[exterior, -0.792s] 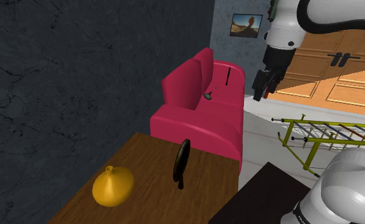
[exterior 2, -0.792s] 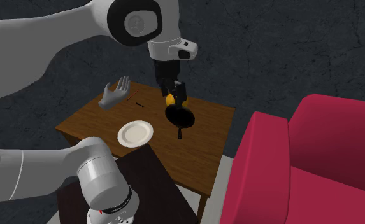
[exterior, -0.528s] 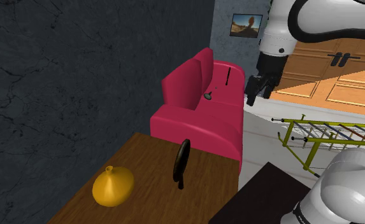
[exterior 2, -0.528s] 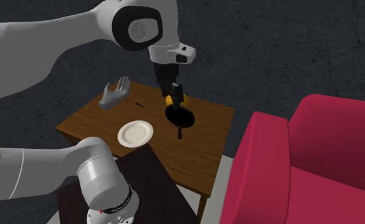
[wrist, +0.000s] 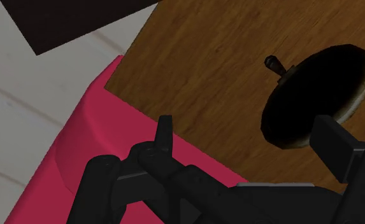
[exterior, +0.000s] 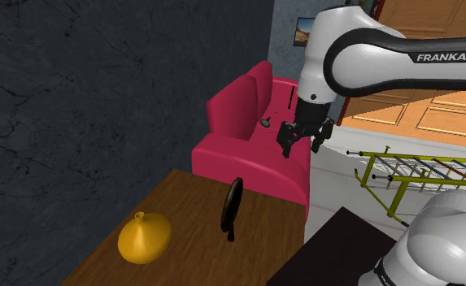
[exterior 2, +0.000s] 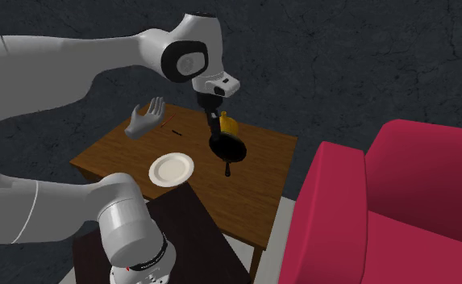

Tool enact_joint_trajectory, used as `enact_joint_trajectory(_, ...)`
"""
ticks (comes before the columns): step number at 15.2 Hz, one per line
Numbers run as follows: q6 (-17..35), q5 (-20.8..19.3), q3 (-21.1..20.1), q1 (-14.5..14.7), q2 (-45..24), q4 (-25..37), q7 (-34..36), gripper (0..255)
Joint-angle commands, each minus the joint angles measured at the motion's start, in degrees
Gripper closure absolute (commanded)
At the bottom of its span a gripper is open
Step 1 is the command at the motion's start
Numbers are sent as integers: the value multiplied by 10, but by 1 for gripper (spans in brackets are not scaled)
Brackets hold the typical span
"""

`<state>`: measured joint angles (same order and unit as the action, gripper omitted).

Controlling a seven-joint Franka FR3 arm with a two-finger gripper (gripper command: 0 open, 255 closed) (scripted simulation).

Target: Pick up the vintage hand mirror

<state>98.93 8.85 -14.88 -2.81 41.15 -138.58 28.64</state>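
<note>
Black round hand mirror with a short handle (exterior: 233, 207), seemingly propped on edge on the brown wooden table (exterior: 189, 213), near the yellow gourd-shaped vase (exterior: 144, 238). I judge it stiff and fairly light, its face slick and fragile. The handle (wrist: 273, 63) or the thin rim offers the safest hold. My black two-finger gripper (wrist: 248, 137) hangs above, fingers apart and empty. Since 0.8 s ago my arm has swung toward the shoulder view's left and lower, while the mirror is unmoved.

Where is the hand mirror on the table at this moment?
In the shoulder view the dark hand mirror is on the wooden table, to the right of the yellow vase, with the red sofa behind it.
</note>
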Motion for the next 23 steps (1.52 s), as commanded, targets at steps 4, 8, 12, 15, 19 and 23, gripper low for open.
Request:
enact_joint_trajectory(4,81,40,-71,-19,-70,-3,134,0)
enact_joint_trajectory(8,147,53,-123,-41,-144,11,237,0)
enact_joint_trajectory(12,212,42,-173,-68,-231,38,346,0)
enact_joint_trajectory(15,258,14,-205,-88,-306,66,436,0)
enact_joint_trajectory(19,300,-19,-220,-96,-365,79,499,0)
enact_joint_trajectory(23,332,-33,-224,-96,-386,65,508,0)
